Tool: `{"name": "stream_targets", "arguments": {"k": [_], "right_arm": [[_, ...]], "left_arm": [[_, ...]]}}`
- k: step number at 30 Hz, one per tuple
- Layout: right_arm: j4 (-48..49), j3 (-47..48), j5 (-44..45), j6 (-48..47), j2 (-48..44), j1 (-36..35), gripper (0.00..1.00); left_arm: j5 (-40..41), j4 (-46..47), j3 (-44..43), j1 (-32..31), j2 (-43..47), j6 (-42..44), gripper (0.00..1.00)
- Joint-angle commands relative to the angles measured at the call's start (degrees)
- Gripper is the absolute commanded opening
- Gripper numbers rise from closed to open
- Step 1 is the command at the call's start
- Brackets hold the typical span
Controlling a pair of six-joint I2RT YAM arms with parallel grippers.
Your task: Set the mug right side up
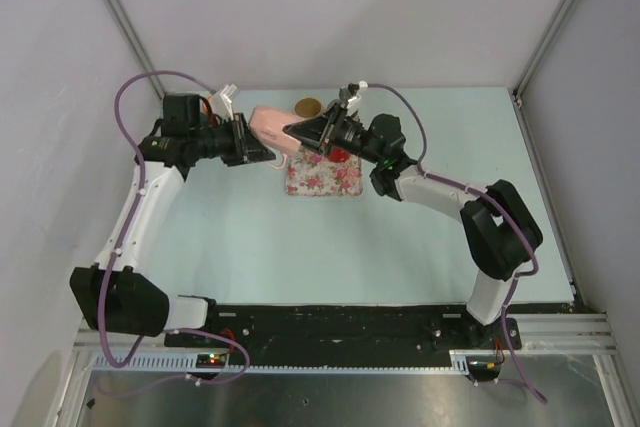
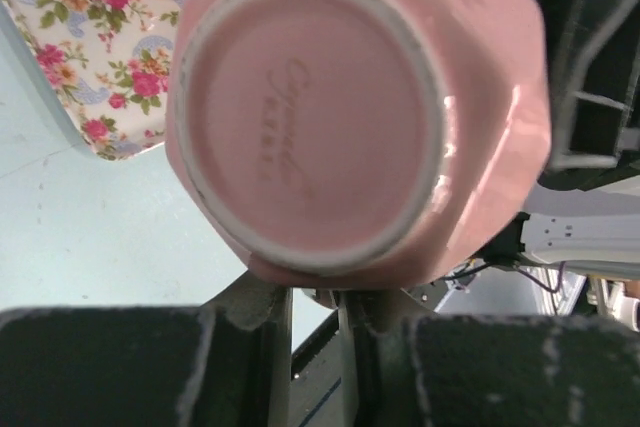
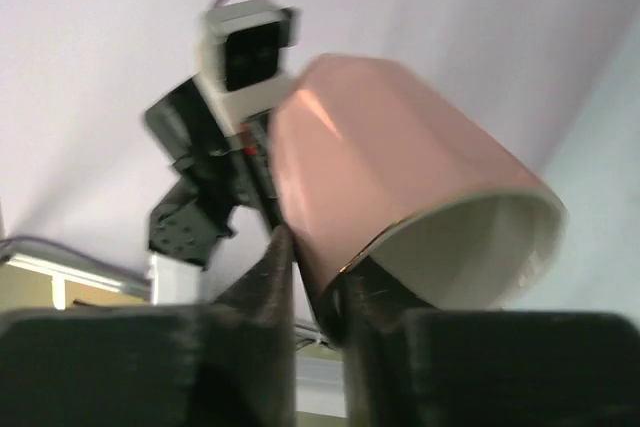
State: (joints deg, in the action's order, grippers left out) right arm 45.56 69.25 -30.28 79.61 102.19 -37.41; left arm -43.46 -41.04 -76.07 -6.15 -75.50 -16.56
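A pink mug [image 1: 268, 125] with a white inside hangs on its side in the air above the table's back, between my two grippers. In the left wrist view its base [image 2: 310, 117] faces the camera. My left gripper [image 2: 315, 292] is shut on the mug's handle. In the right wrist view the mug [image 3: 390, 167] shows its open mouth. My right gripper [image 3: 320, 257] pinches the wall at the rim, one finger outside and one inside. From above, the left gripper [image 1: 257, 150] and right gripper [image 1: 300, 133] meet at the mug.
A floral tray [image 1: 322, 179] lies on the pale blue table [image 1: 300, 247] under the right gripper, with a red object [image 1: 340, 154] on it. A brown round thing [image 1: 307, 105] sits by the back wall. Frame posts stand at both back corners.
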Motion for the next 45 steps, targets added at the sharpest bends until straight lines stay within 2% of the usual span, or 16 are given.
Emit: {"name": "stream_targets", "arguments": {"k": [1, 3, 4, 5, 7, 9, 12, 15, 17, 19, 22, 28, 32, 45], "right_arm": [[9.6, 1.9, -1.5, -2.1, -1.5, 0.2, 0.05], [3.2, 1.9, -1.5, -8.7, -3.7, 0.2, 0.01], [-0.6, 1.9, -1.1, -12.5, -5.1, 0.2, 0.01], [-6.4, 1.9, -0.2, -18.3, -7.0, 0.3, 0.0], [-17.0, 2.0, 2.0, -29.2, -10.8, 0.5, 0.0], [-28.0, 2.7, 4.0, -41.0, -14.0, 1.2, 0.0], [-47.8, 6.4, 7.4, -64.2, -16.8, 1.9, 0.0], [-71.6, 15.1, 9.1, -85.5, -15.2, 1.8, 0.0], [-88.3, 23.8, 9.2, -99.2, -10.4, 0.9, 0.0], [-101.4, 32.6, 12.9, -108.6, -4.8, -0.3, 0.0], [-112.1, 42.4, 18.9, -116.0, 2.5, -1.5, 0.0], [-118.4, 53.1, 20.8, -123.5, 12.2, -1.5, 0.0], [-120.0, 58.8, 25.1, -124.5, 19.0, -1.6, 0.0], [-115.9, 62.9, 30.0, -122.6, 31.2, -2.2, 0.0]], "left_arm": [[-4.3, 2.9, -0.9, -1.4, 1.9, 1.8, 0.02], [-2.7, 2.9, -0.1, -1.2, 2.2, 3.7, 0.38], [-1.3, 2.8, 0.4, -0.9, 2.5, 4.8, 0.69], [0.0, 2.7, 0.8, -0.5, 3.1, 6.1, 0.84], [3.7, 2.4, 1.4, 1.0, 3.9, 7.7, 0.96], [7.0, 2.0, 1.7, 3.5, 4.5, 8.9, 0.99], [11.0, 0.9, 1.8, 7.9, 5.4, 11.1, 0.99], [17.3, -0.2, 2.2, 9.5, 5.6, 14.1, 0.99], [20.8, -0.4, 2.9, 9.7, 5.0, 15.4, 1.0], [22.0, -0.5, 3.5, 9.8, 4.3, 16.0, 1.0], [23.4, -0.5, 3.8, 9.8, 3.2, 16.4, 1.0], [28.9, -0.4, 4.1, 10.1, 1.5, 16.5, 1.0], [29.4, -0.4, 5.3, 10.3, 0.6, 16.5, 1.0], [31.6, -0.4, 6.8, 10.3, -0.2, 16.5, 1.0]]}}
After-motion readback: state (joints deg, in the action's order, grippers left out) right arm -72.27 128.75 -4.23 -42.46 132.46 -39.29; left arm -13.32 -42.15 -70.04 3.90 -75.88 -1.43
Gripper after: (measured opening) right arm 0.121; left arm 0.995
